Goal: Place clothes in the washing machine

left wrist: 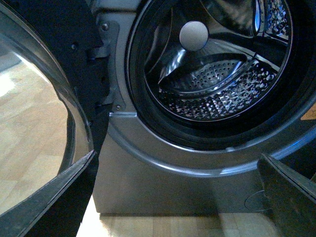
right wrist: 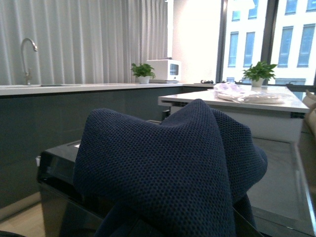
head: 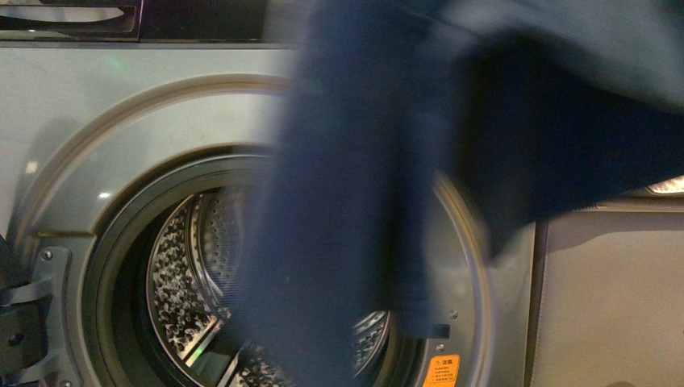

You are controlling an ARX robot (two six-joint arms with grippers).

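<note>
Where it faces the porthole, left gripper (left wrist: 177, 157): fingers (left wrist: 54, 197) spread wide, holding nothing.
Right gripper: closed on the fabric, holding it up.
Clothes (head: 347, 201): dark navy knit, draped from high up, hanging blurred across the drum's mouth.
Washing machine (head: 121, 121): grey front, door (left wrist: 29, 98) swung open.
Drum (left wrist: 217, 94): perforated steel, shining inside.
Sticker (head: 442, 369): orange, low beside the porthole rim.

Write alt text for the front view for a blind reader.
A blurred dark navy soft fabric garment hangs from the upper right across the open round porthole of a grey-silver front-loading washing machine. Its perforated steel drum shows left of the cloth, with an orange sticker at the bottom.
</note>
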